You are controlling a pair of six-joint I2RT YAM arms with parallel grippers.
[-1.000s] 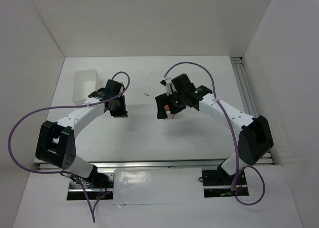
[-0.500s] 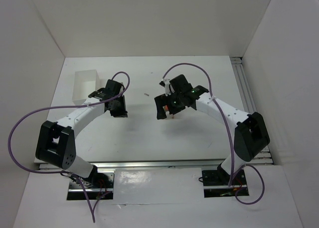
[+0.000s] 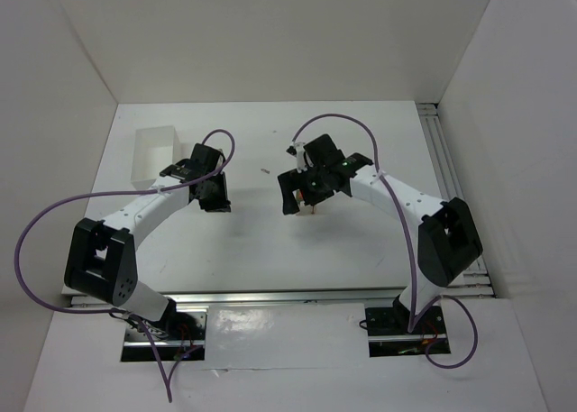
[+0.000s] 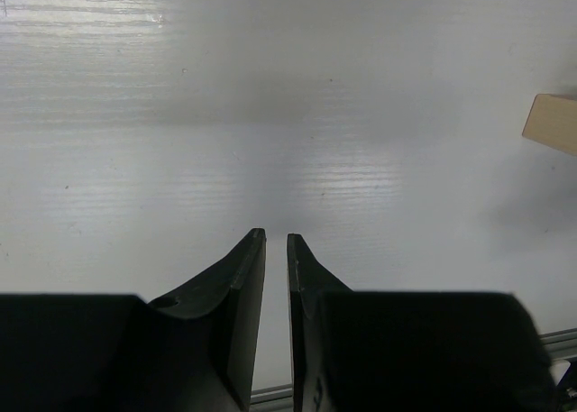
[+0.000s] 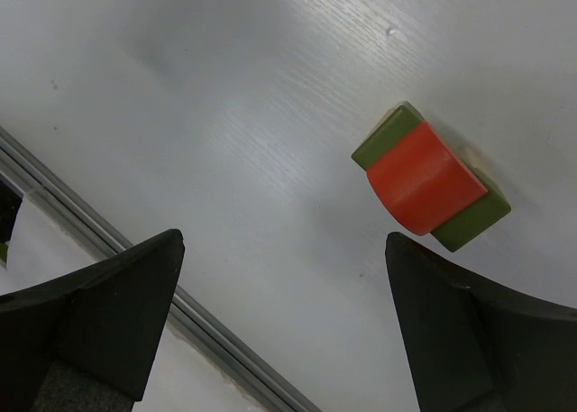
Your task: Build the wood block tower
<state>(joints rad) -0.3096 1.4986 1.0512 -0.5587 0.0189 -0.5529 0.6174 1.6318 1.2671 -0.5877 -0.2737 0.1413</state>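
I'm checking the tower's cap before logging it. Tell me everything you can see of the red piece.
The red piece looks like painted wood, matte orange-red, with a rounded top like a half cylinder. It sits on the middle of a dark green block, whose ends show on either side of it. Nothing else touches it. The right gripper is open, and its fingers stand well clear of the piece.

The right edge of the left wrist view cuts off a tan block (image 4: pixel 553 123).

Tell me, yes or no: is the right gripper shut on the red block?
No: the right gripper stands wide open, and the red block rests untouched on the green block.
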